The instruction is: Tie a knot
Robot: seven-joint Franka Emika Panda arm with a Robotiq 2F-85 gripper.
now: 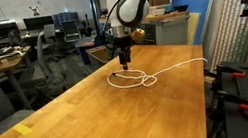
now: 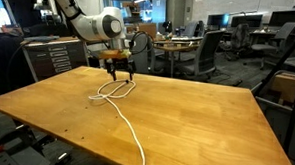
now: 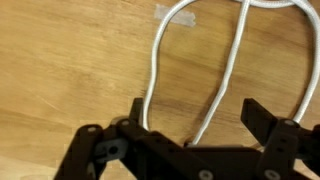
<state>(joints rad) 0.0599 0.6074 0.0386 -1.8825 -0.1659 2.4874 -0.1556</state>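
- The claw (image 3: 192,112) hangs open and empty, low over the tabletop (image 1: 72,123).
- The rope (image 1: 134,77) lies directly beneath; two rope strands (image 3: 150,70) run lengthwise between the jaws.

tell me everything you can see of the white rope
The rope is thin, white and limp, like cord, and lies flat on the wooden table. At one end it curls into a small crossed loop, loose, not pulled tight. From there a long tail snakes off to the table's edge. The open tool stands right over the loop. In the wrist view two strands pass between its fingers, unclamped. Whether the fingers touch the rope cannot be told.
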